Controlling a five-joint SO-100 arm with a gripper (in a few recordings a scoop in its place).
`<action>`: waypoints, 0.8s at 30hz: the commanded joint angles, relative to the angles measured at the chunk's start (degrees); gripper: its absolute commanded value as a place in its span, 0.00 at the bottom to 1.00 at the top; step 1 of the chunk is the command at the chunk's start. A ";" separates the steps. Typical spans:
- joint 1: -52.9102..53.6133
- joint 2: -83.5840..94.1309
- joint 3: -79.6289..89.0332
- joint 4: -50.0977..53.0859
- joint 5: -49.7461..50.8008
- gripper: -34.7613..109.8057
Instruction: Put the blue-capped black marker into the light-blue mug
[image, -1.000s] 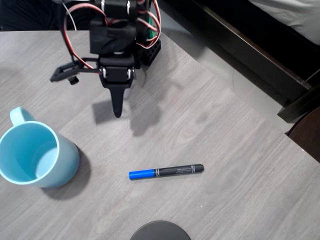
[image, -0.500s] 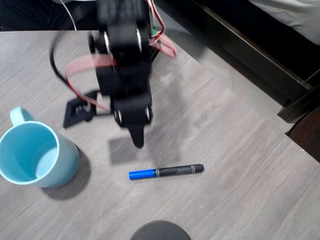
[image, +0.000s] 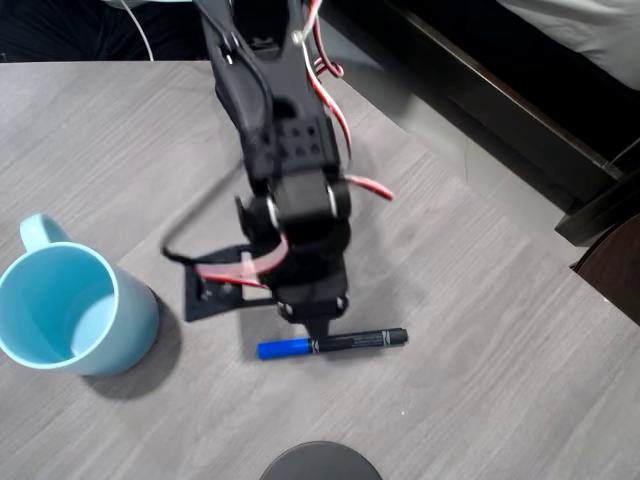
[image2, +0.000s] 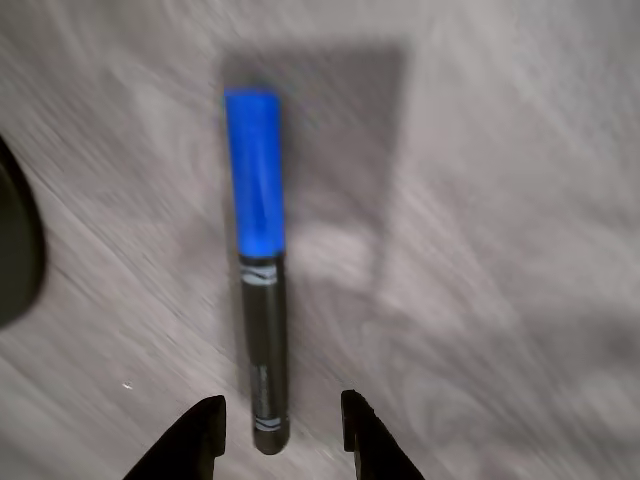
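Observation:
The blue-capped black marker (image: 345, 341) lies flat on the grey wood table, its blue cap pointing toward the mug in the overhead view. In the wrist view the marker (image2: 262, 300) runs straight up the picture with the cap farthest from me. My gripper (image: 316, 327) hangs right over the marker's middle. It is open: in the wrist view the gripper (image2: 282, 412) has one fingertip on each side of the barrel's black end, without touching it. The light-blue mug (image: 70, 310) stands upright at the table's left, handle toward the back, well apart from the marker.
A dark round object (image: 320, 462) sits at the table's front edge, just below the marker, and shows as a dark shape (image2: 15, 250) at the wrist view's left. The table (image: 480, 330) ends along a diagonal edge at the right, with dark furniture (image: 500, 110) beyond.
The arm has swung forward from the back of the table and come down over the marker. Marker and mug have not moved.

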 joint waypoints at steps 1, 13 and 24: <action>-0.79 -4.13 -4.83 0.53 0.70 0.37; -0.35 -15.12 -10.20 -1.93 1.23 0.37; 0.70 -17.84 -13.62 -1.05 1.49 0.24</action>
